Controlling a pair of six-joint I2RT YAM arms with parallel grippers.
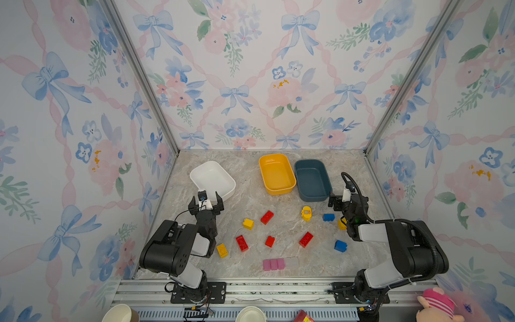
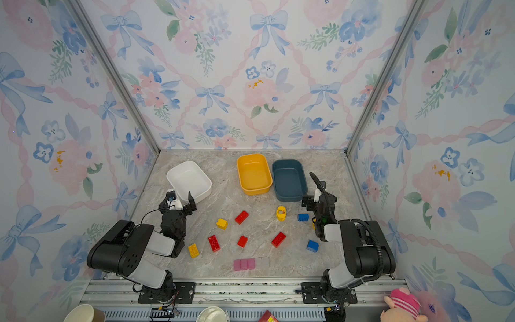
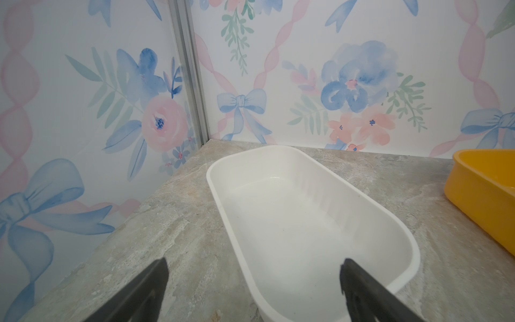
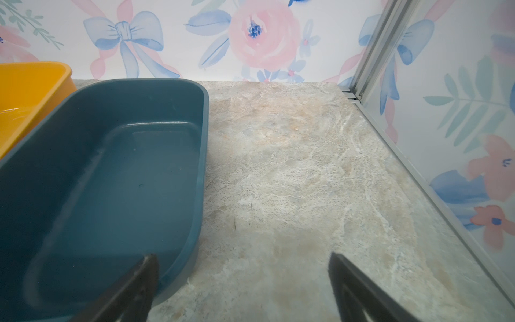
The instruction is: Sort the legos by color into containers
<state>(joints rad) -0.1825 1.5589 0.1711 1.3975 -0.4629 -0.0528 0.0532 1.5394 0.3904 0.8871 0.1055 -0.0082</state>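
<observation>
Three empty containers stand at the back: a white tub (image 1: pixel 212 178), a yellow-orange tub (image 1: pixel 276 172) and a teal tub (image 1: pixel 312 179). Loose legos lie in front of them: red ones (image 1: pixel 267 217) (image 1: pixel 242 243), yellow ones (image 1: pixel 248 224) (image 1: pixel 222 250), a rounded yellow piece with a face (image 1: pixel 306 213), and blue ones (image 1: pixel 328 217) (image 1: pixel 340 246). My left gripper (image 1: pixel 206 201) (image 3: pixel 254 263) hangs open and empty over the white tub's (image 3: pixel 306 217) near end. My right gripper (image 1: pixel 338 198) (image 4: pixel 242 258) is open and empty beside the teal tub's (image 4: pixel 111 172) near right corner.
A pale pink block strip (image 1: pixel 273 264) lies near the front edge. Another yellow brick (image 1: pixel 342 223) is half hidden by the right arm. Papered walls close three sides. Paper cups (image 1: pixel 119 313) (image 1: pixel 250 313) and a plush toy (image 1: pixel 434 306) sit beyond the front rail.
</observation>
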